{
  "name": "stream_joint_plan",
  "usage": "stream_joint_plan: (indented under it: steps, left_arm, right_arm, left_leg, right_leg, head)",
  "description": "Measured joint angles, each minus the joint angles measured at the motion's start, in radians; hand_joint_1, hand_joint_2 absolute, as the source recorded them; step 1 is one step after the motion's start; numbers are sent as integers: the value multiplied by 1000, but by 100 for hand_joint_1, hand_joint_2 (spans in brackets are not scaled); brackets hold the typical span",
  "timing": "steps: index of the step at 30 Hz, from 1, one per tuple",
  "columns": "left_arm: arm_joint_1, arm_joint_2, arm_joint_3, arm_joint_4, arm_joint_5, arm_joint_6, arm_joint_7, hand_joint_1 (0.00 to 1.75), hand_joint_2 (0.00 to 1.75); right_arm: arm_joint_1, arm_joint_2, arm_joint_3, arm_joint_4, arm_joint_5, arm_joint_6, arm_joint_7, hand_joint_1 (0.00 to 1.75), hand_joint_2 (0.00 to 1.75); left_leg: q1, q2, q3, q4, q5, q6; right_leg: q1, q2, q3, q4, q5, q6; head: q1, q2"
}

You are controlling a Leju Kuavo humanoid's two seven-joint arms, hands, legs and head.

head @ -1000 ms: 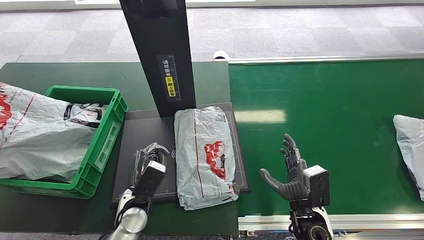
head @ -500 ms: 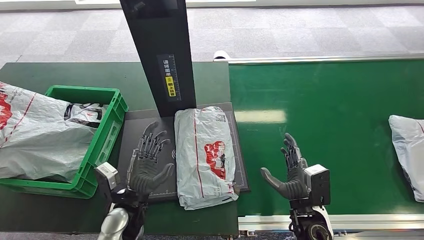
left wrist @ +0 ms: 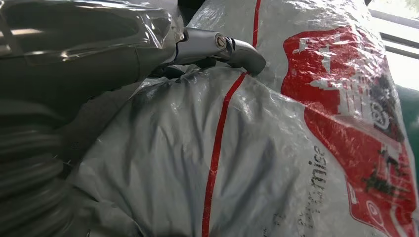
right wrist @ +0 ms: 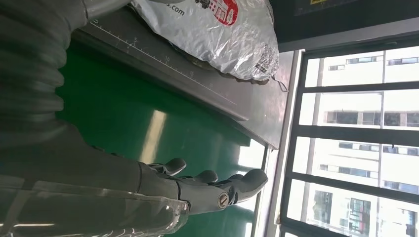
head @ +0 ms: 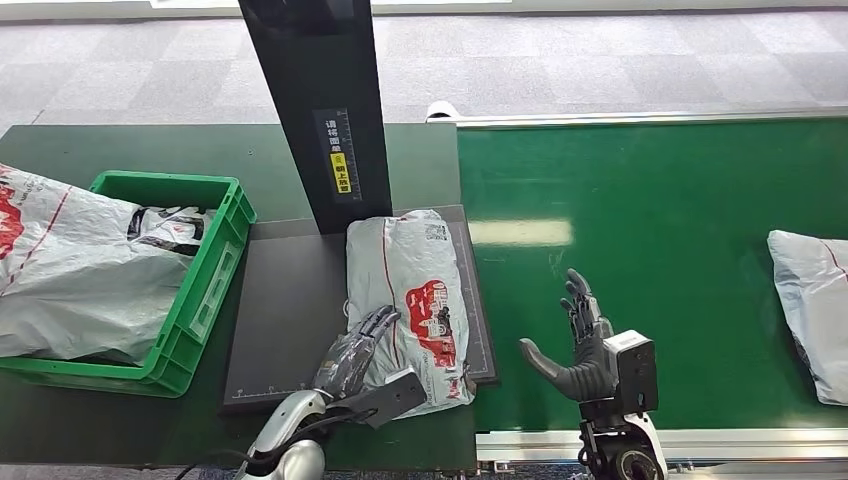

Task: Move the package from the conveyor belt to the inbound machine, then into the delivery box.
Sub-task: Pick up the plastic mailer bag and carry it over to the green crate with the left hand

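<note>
**Reaching onto the parcel: left hand now on the bag**

Lying across the near left corner of the package [head: 412, 310], the left hand [head: 355, 355] has its fingers stretched flat over the wrinkled grey plastic. Half a second ago it hovered spread above the bare black scanner plate [head: 285, 320], just left of the bag; now it has swung right and dropped onto it. In the left wrist view a fingertip [left wrist: 247, 57] presses the plastic beside the red stripe, but whether the hand has actually closed a grip on the bag cannot be told.

The right hand [head: 580, 345] stands where it was, over the green conveyor belt [head: 650, 200], fingers apart and holding nothing; the right wrist view shows them extended with the belt behind.

The package lies on the scanner plate at the foot of the black post [head: 320, 110], and has shifted slightly, its far end now tilted leftward.

Counted: two robot hands; one green crate [head: 205, 290] at the left; one big grey bag [head: 70, 270] spilling out of it; one more bag [head: 810, 310] on the belt at the right edge, which has ridden further leftward into sight than before.
</note>
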Motion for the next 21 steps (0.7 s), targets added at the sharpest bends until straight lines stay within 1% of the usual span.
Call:
stream_joint_plan:
  steps: [4, 10, 11, 14, 15, 21]
  left_arm:
    - [-27, -6, -19, 53, -44, -9, 26, 0, 175]
    - [-44, -9, -29, 85, -52, -15, 32, 0, 175]
    - [-45, -10, -29, 88, -56, -20, 33, 36, 175]
    - [-50, -12, -29, 100, -65, -34, 32, 166, 175]
    - [-50, -13, -29, 103, -64, -27, 24, 174, 175]
    - [-28, -16, -15, 87, -19, 53, -59, 175, 175]
  right_arm:
    - [0, 4, -4, 0, 5, 0, 5, 0, 175]
    - [0, 9, -11, 0, 7, 0, 8, 0, 175]
    - [0, 10, -12, 0, 7, 1, 8, 0, 175]
    - [1, 13, -14, 0, 10, 2, 10, 0, 175]
    - [2, 14, -14, 0, 10, 2, 11, 0, 175]
    - [34, 21, -22, -26, 12, 4, 14, 0, 175]
  left_leg:
    - [0, 0, 1, 0, 0, 0]
    - [0, -1, 5, 0, 0, 0]
    - [0, -1, 5, 0, 0, 0]
    - [0, -2, 7, 0, 0, 0]
    - [0, -3, 7, 0, 0, 0]
    - [0, -4, 7, 0, 0, 0]
  right_leg:
    - [0, -1, 2, 0, 0, 0]
    - [-1, -2, 7, 0, 0, 0]
    - [-1, -2, 8, 0, 0, 0]
    - [-1, -3, 10, 0, 0, 0]
    - [-1, -4, 10, 0, 0, 0]
    - [-1, -4, 10, 0, 0, 0]
  head:
    - [0, 0]
    - [0, 0]
    - [0, 0]
    - [0, 0]
    - [0, 0]
    - [0, 0]
